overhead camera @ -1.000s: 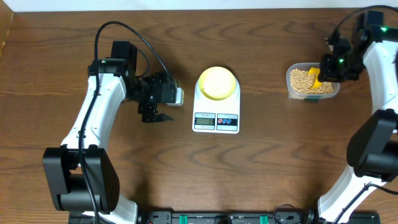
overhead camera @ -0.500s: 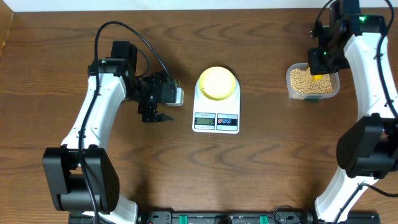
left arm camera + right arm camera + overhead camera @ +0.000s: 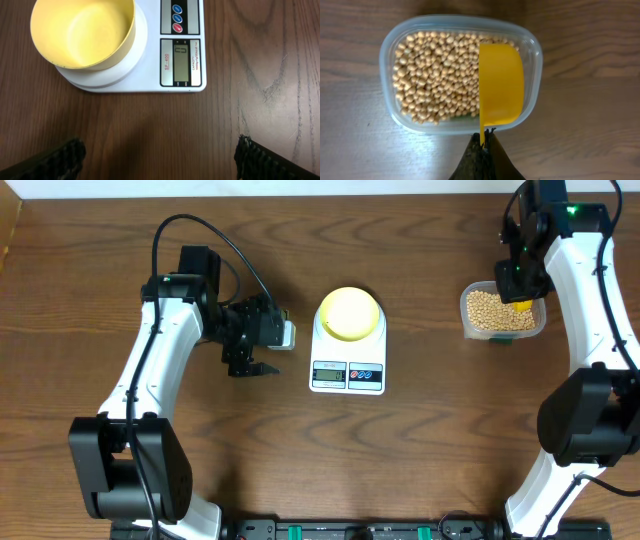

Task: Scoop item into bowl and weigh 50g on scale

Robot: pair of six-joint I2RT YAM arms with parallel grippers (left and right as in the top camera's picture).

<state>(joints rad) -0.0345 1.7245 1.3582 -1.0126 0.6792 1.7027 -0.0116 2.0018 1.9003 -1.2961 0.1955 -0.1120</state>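
Grip first: my right pincer (image 3: 483, 142) is pinched tight on the end of the scoop's (image 3: 501, 85) thin handle, its cup over the tub (image 3: 387, 55) of beans (image 3: 435, 75) at far right. Beans are light, hard and roll, so I judge a level carry matters. Well left, the bowl (image 3: 82, 30) sits empty on the scale (image 3: 150, 75). My left pincer (image 3: 160, 155) gapes wide, holding nothing.
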